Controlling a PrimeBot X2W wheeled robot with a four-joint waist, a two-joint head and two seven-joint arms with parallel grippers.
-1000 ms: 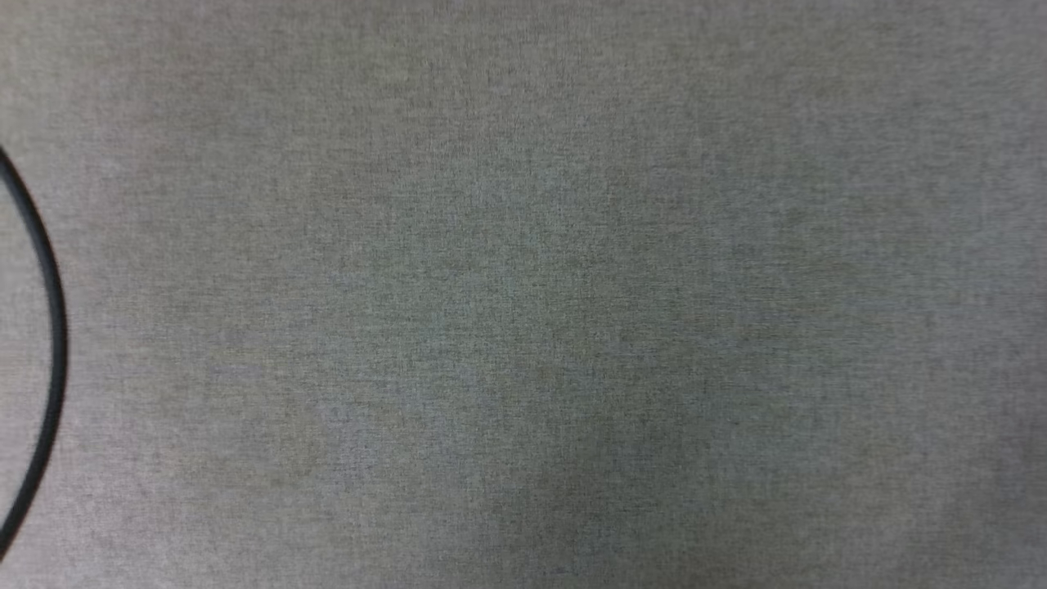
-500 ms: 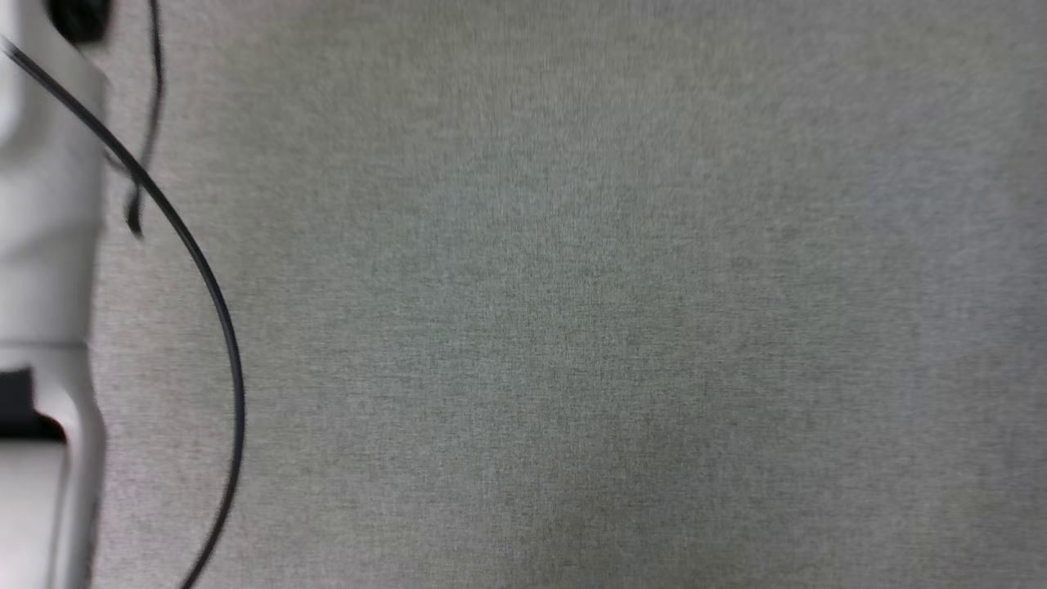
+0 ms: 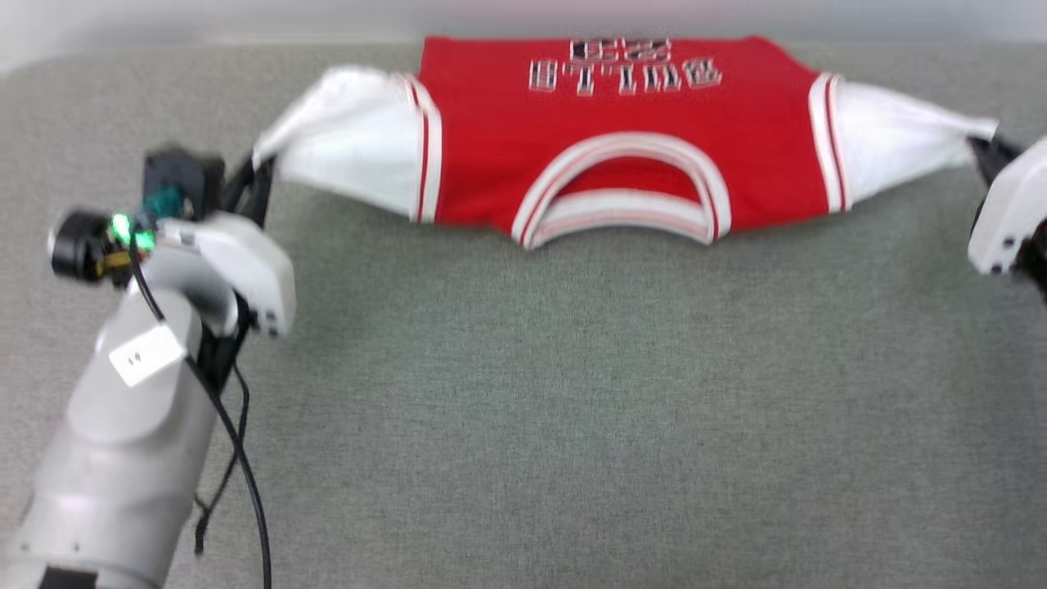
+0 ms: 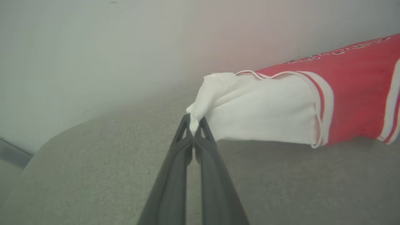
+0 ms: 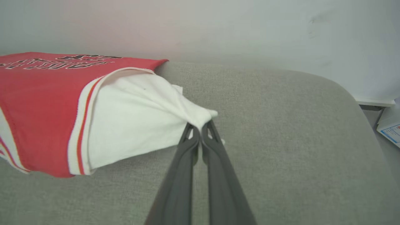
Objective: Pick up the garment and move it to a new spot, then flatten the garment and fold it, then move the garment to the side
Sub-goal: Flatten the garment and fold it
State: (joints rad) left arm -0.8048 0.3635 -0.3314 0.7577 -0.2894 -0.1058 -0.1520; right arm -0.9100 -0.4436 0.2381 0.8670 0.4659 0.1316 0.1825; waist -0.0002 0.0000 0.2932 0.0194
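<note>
The garment [image 3: 622,139], a red jersey with white short sleeves and striped trim, hangs stretched across the far side of the grey surface, lettering toward the far edge. My left gripper [image 3: 263,168] is shut on the tip of one white sleeve [image 4: 259,109]; in the left wrist view the gripper [image 4: 194,125] pinches a bunched corner of cloth. At the other end my right gripper [image 3: 981,151] is shut on the other white sleeve [image 5: 134,122], and in the right wrist view the gripper [image 5: 200,129] clamps its pulled-out tip. The neck opening [image 3: 626,192] faces me.
A grey fabric-covered surface [image 3: 572,409] spreads in front of the garment, with a pale wall [image 4: 93,47] behind its far rounded edge. A black cable [image 3: 237,458] hangs along my left forearm. Paper with blue print [image 5: 390,129] lies beyond the surface's right end.
The head camera has swung: earlier it showed bare grey surface with a cable and a pale arm at the left; now the stretched garment and both grippers are in view.
</note>
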